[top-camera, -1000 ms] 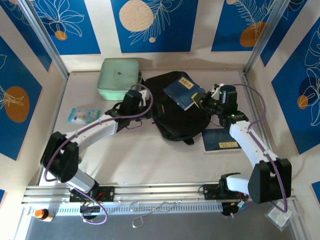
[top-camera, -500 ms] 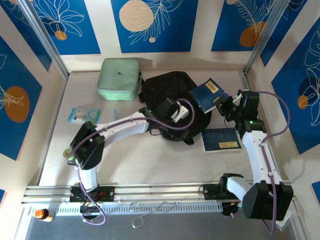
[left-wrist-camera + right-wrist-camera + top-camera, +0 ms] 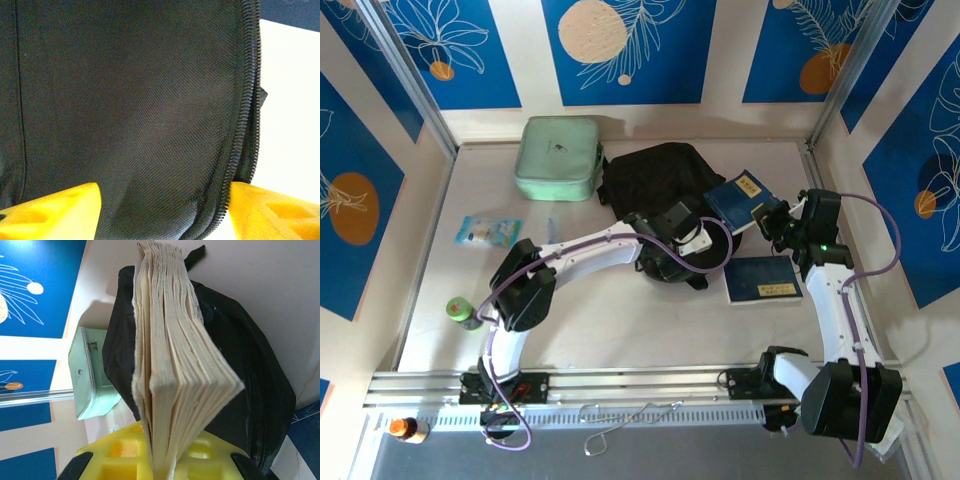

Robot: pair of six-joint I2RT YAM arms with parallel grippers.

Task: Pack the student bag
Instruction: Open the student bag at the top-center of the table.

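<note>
The student bag [image 3: 655, 175] is a large black backpack lying flat at the back middle of the table. My left gripper [image 3: 704, 245] is over its near right edge. In the left wrist view the gripper [image 3: 162, 202] is open. Its yellow fingers [image 3: 60, 207] stand wide apart on either side of the bag's fabric [image 3: 125, 90] and zipper [image 3: 241, 130]. My right gripper [image 3: 772, 216] is shut on a blue book [image 3: 744, 196] held just right of the bag. In the right wrist view, that book's cream page edges [image 3: 172, 360] rise from the gripper [image 3: 167, 462], with the bag [image 3: 250, 390] behind.
A pale mint green zip case [image 3: 558, 157] sits at the back left, touching the bag. A second blue book [image 3: 763, 279] lies flat near the right arm. A small packet [image 3: 488, 231] and a green bottle [image 3: 461, 311] are on the left side.
My left arm swept right across the bag, from its left side to its near right edge. My right gripper carried the blue book off the bag top to the bag's right.
</note>
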